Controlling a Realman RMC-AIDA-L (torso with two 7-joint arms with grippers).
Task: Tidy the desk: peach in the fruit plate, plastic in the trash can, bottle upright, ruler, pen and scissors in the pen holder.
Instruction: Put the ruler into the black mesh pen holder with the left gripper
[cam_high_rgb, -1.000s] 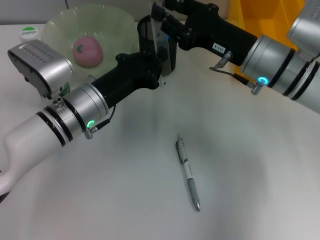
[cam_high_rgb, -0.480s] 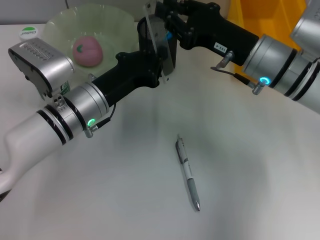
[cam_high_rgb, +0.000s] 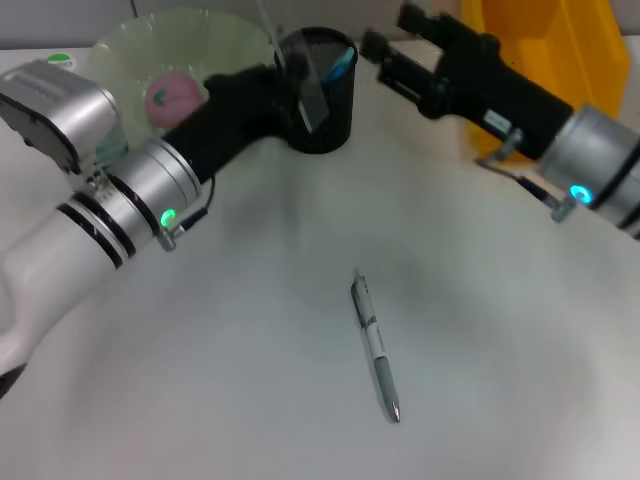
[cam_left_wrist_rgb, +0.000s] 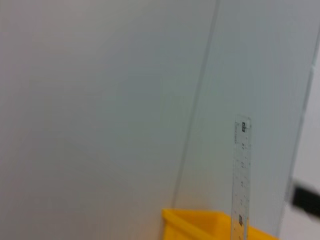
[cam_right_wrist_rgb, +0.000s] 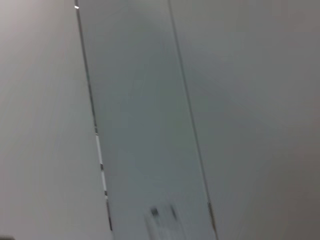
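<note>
The clear ruler (cam_high_rgb: 308, 92) leans tilted across the front of the black mesh pen holder (cam_high_rgb: 330, 125), with my left gripper (cam_high_rgb: 272, 92) shut on it; the left wrist view shows the ruler (cam_left_wrist_rgb: 241, 180) standing up above the yellow trash can (cam_left_wrist_rgb: 200, 225). My right gripper (cam_high_rgb: 392, 35) hangs open to the right of the holder, holding nothing. Light blue scissors (cam_high_rgb: 341, 62) stick out of the holder. The peach (cam_high_rgb: 172, 97) lies in the fruit plate (cam_high_rgb: 200, 35). The pen (cam_high_rgb: 375, 345) lies on the desk (cam_high_rgb: 480, 330). Only the bottle's cap (cam_high_rgb: 57, 59) shows behind my left arm. The plastic is out of view.
The trash can (cam_high_rgb: 540, 45) stands at the back right, behind my right arm. My left arm crosses the desk from the lower left towards the holder and covers part of the plate.
My right gripper has let go of the ruler and pulled back to the right. My left gripper has drawn back to the left with the ruler, which now leans across the holder.
</note>
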